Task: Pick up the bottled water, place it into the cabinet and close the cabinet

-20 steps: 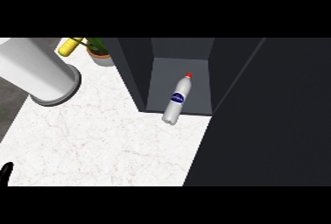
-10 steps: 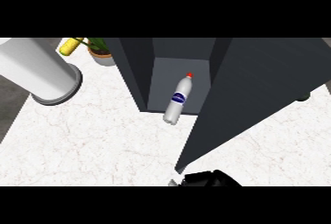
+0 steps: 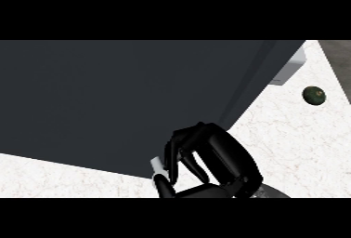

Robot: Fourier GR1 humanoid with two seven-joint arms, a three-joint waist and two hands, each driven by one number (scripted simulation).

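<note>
Right hand [image 3: 219, 160], fingers curled around white handle of cabinet door [image 3: 123, 97] at its lower right edge. Bottle hidden behind door. Green ball [image 3: 314, 95] right of cabinet.

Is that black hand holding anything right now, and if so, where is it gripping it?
The door handle is held. The right hand has curled fingers around the white handle of the dark cabinet door, gripping it at the door's lower edge. The bottle is out of sight.
</note>
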